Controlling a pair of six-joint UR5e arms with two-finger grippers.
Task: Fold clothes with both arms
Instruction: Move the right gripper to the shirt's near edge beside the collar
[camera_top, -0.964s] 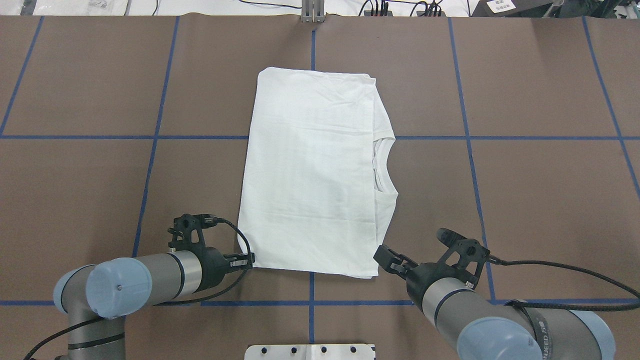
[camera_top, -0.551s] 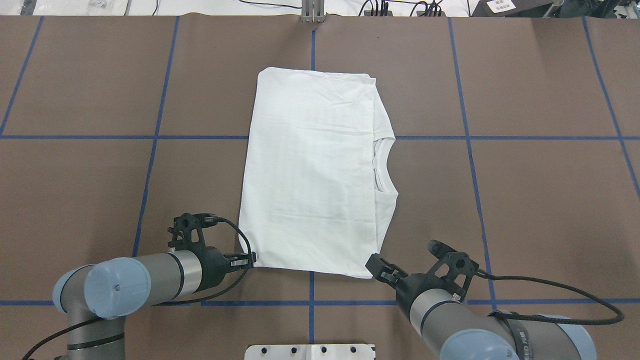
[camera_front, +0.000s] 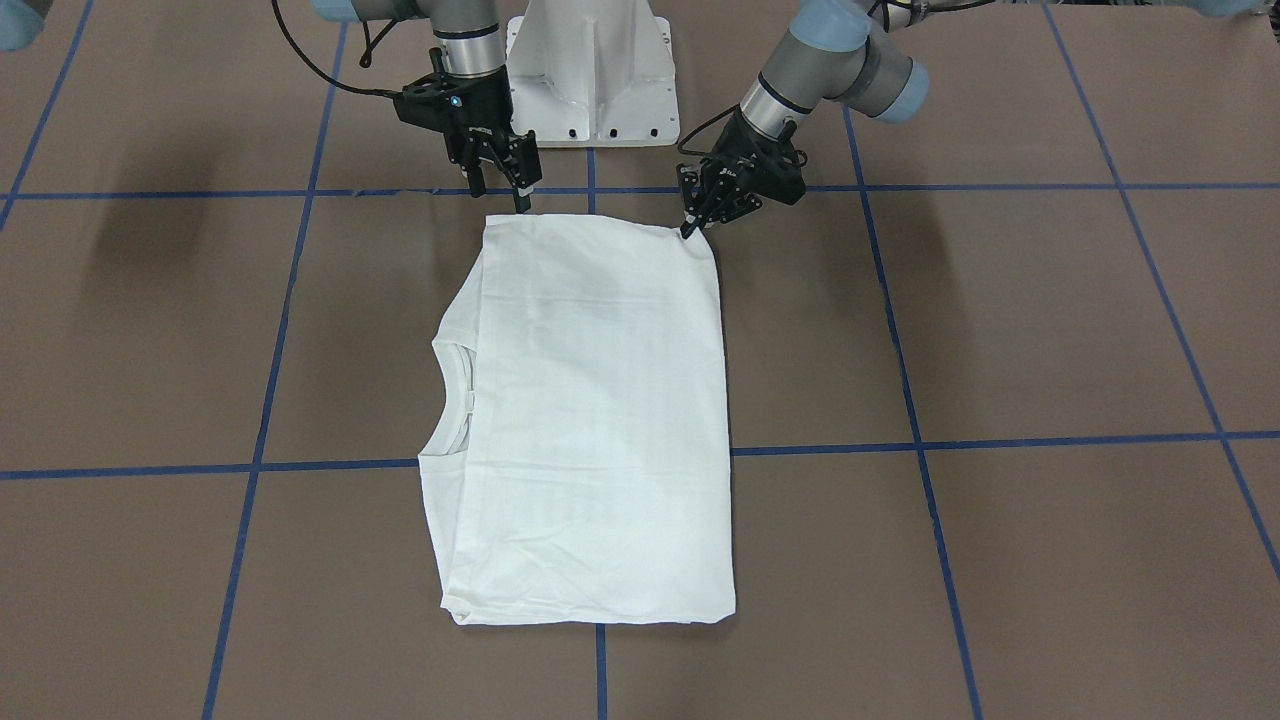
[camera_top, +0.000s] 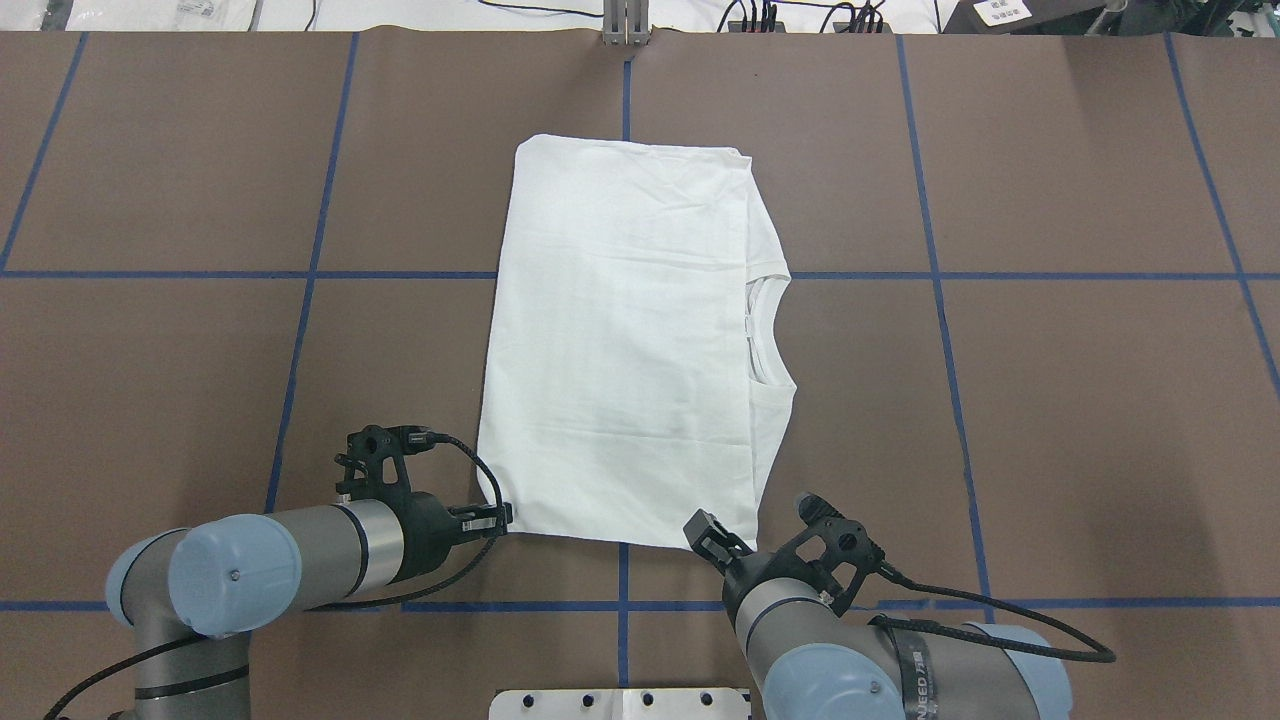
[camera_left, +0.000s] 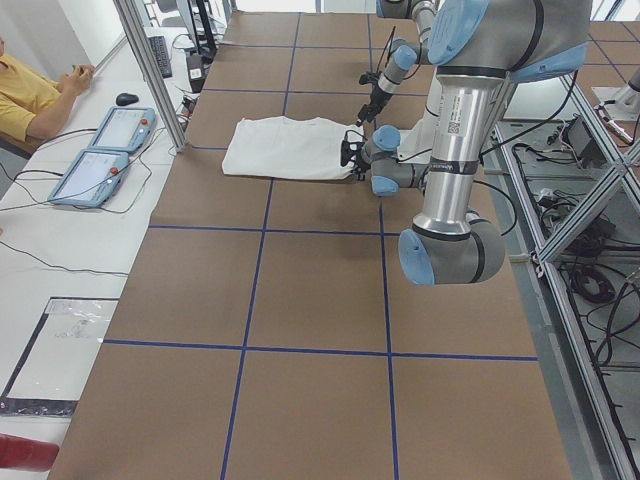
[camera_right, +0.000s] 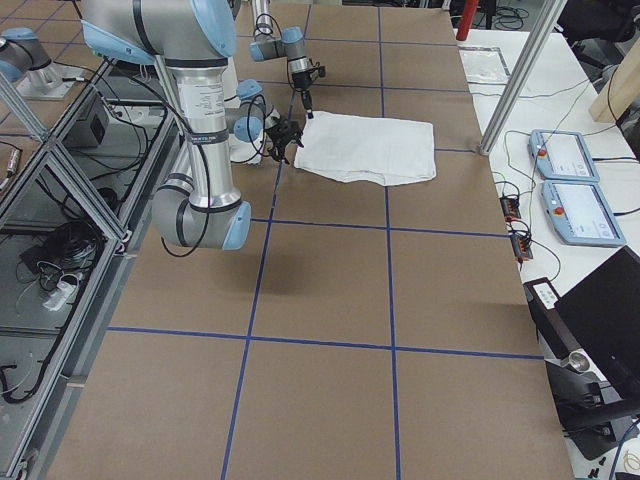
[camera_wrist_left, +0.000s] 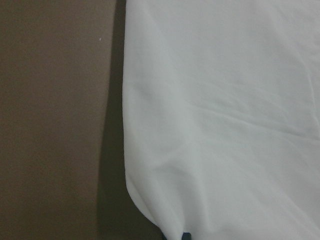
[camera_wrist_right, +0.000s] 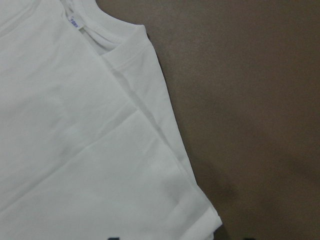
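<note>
While the left gripper (camera_front: 689, 228) pinches the shirt (camera_front: 590, 420) corner, the right gripper (camera_front: 505, 195) hovers nearby, spread.

Right claw (camera_top: 706, 531) was shifted left along shirt (camera_top: 620, 340) near edge; corner now to its right.

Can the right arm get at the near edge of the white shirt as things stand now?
Probably yes. The right gripper looks open right at the near edge of the shirt, and nothing lies between them.
</note>
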